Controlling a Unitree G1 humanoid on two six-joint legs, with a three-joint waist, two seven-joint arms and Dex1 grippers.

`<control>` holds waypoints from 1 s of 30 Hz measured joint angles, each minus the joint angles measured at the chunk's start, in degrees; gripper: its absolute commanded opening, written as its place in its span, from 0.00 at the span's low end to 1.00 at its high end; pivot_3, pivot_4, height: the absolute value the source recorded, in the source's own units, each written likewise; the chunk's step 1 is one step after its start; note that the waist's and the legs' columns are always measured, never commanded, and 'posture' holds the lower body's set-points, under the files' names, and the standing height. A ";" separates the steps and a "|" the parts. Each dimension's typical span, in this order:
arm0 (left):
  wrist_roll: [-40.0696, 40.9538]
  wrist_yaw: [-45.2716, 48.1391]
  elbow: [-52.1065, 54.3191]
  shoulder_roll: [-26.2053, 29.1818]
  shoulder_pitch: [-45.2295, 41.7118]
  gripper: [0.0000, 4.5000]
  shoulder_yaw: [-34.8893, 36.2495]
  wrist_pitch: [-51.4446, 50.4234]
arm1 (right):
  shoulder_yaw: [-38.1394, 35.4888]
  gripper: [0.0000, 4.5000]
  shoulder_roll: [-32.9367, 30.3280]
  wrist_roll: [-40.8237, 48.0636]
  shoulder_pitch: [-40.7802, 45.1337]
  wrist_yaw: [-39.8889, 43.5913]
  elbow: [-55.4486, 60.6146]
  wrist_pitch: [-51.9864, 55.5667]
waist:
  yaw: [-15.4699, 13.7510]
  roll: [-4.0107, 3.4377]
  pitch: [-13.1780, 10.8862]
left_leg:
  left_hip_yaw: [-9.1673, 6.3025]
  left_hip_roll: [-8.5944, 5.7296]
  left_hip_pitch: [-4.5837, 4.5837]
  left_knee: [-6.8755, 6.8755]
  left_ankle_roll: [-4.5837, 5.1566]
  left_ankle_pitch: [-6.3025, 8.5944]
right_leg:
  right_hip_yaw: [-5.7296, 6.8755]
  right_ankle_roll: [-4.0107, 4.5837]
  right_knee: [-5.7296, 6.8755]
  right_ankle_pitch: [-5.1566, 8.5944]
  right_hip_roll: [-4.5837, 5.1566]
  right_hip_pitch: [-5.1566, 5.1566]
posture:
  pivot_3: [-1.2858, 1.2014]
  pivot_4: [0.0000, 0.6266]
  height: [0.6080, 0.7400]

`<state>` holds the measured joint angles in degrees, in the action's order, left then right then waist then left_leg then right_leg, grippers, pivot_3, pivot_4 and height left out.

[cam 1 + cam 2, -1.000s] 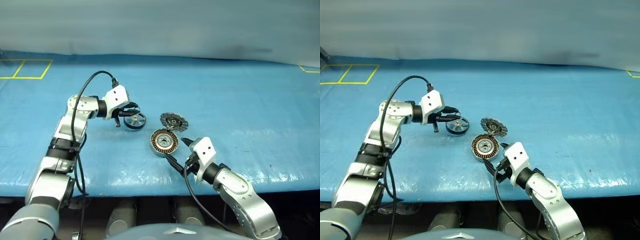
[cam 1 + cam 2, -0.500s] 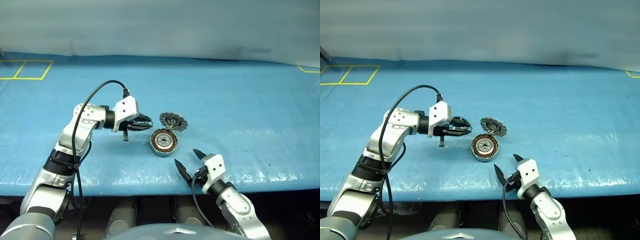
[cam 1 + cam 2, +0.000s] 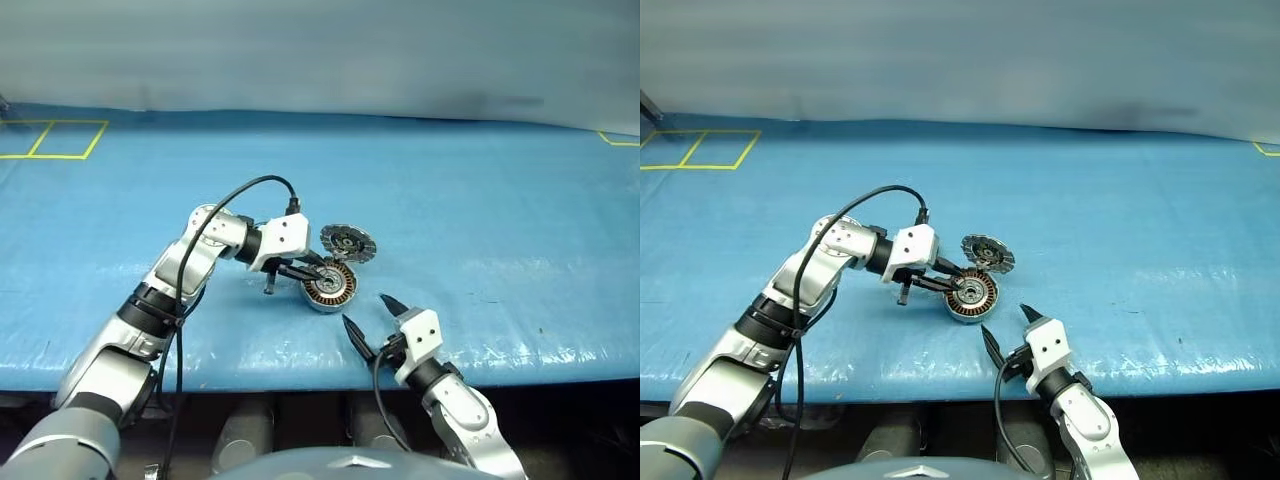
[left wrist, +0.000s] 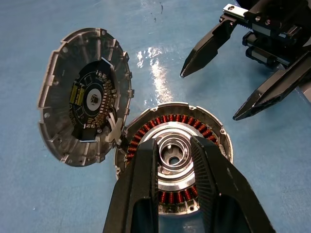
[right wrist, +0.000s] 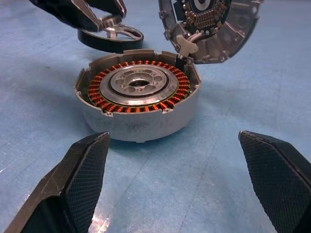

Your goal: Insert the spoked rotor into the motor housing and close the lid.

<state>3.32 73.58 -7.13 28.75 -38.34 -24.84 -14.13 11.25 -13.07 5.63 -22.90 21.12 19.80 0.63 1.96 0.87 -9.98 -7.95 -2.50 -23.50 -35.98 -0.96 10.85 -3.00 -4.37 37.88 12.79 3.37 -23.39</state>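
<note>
The motor housing (image 3: pixel 331 285) sits on the blue cover with its copper windings (image 5: pixel 138 97) facing up. Its lid (image 3: pixel 347 241) stands open at the far edge, dark inner face (image 4: pixel 85 104) showing. My left gripper (image 3: pixel 318 270) reaches in from the left and is shut on a small metal ring. It holds the ring just above the housing's centre, apart from the windings. My right gripper (image 3: pixel 366 312) hovers open on the near side of the housing, fingers (image 5: pixel 82 170) spread wide with nothing between them.
The blue cover's front edge (image 3: pixel 300 375) runs just below my right gripper. Yellow tape lines (image 3: pixel 50 140) mark the far left, and another yellow corner (image 3: pixel 618 138) lies at the far right. A grey wall closes the back.
My left gripper has carried a small metal ring rightward to above the housing. My right gripper has drawn back from the housing toward the front edge, still open.
</note>
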 measured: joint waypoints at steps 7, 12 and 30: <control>-2.80 0.44 -6.47 -2.50 -2.73 0.16 -2.11 4.80 | 0.95 1.00 -0.34 -0.53 0.10 0.50 -0.45 -0.40 | -0.04 0.00 0.00 | 0.00 -0.01 -0.01 0.00 0.00 0.00 | 0.00 0.00 0.01 0.00 0.00 -0.01 | 0.52 0.24 1.00; -4.52 0.48 -10.82 -4.57 -4.98 0.16 -3.37 7.49 | 1.67 1.00 -0.82 -0.65 0.13 0.99 -0.45 -0.38 | 0.02 0.00 0.00 | 0.00 -0.02 -0.02 0.00 0.01 0.00 | 0.00 -0.01 -0.01 0.00 0.00 -0.01 | 0.52 0.24 1.00; -7.47 3.55 -17.21 -6.16 -6.24 0.16 -3.95 11.83 | 1.82 1.00 -0.81 -0.79 0.00 0.08 -0.45 0.26 | 0.04 0.00 0.00 | -0.02 -0.01 -0.02 0.00 0.01 0.00 | 0.01 -0.01 -0.01 0.00 0.00 -0.01 | 0.52 0.24 1.00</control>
<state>-4.15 77.14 -24.34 22.59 -44.58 -28.78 -2.30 13.08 -13.88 4.84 -22.90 21.20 19.35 0.89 2.00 0.87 -9.98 -7.97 -2.51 -23.52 -35.98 -0.95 10.85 -2.99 -4.38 37.87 12.79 3.37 -23.40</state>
